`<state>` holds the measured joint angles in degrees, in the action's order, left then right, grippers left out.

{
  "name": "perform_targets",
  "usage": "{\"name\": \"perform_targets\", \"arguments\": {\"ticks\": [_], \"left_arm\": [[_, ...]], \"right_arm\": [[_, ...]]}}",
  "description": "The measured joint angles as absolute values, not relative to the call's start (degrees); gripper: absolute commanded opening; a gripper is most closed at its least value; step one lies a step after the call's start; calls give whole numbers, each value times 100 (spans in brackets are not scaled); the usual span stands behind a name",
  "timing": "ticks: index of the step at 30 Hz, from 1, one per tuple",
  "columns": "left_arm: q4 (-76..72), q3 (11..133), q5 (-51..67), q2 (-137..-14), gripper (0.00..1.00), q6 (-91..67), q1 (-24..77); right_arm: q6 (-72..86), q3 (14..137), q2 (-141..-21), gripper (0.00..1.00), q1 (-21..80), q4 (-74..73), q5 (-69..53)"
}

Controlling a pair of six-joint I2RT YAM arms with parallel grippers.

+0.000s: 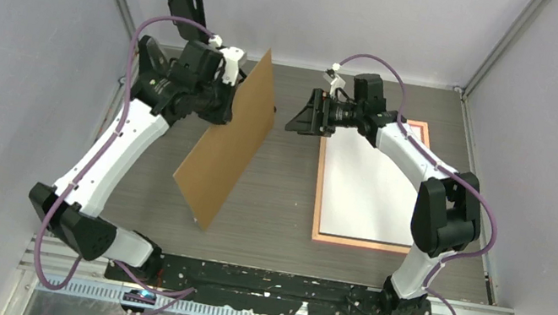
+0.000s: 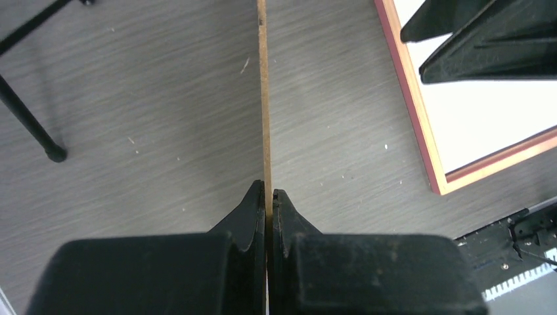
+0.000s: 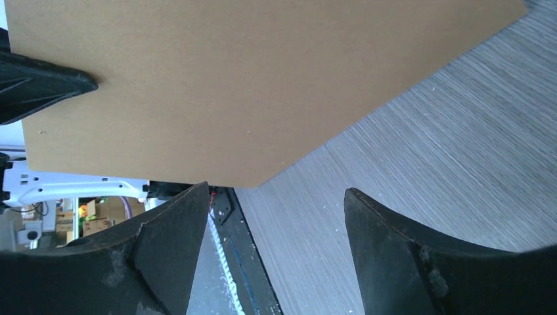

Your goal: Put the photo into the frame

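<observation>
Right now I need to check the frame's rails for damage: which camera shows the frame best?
The top external view: the frame lies flat and nearly whole, with only its far and right-hand parts behind the right arm. The left wrist view catches just one corner; the right wrist view shows none of it.

matt brown board (image 1: 225, 144), smooth pink frame (image 2: 412, 98)
</observation>
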<state>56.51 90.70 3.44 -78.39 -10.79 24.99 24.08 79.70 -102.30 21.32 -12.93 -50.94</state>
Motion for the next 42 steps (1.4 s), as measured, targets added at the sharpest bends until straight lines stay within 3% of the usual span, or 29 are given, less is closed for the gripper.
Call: {"name": "perform_targets", "arguments": {"ticks": [17, 42], "left_arm": [[5979, 10608, -508, -9351, 0, -622, 3271], [5992, 11303, -1247, -10121, 0, -399, 4254]], "right_arm": [[3361, 8147, -10228, 82, 1697, -886, -5236], [4309, 9011, -10178, 81, 1699, -838, -4338]]}}
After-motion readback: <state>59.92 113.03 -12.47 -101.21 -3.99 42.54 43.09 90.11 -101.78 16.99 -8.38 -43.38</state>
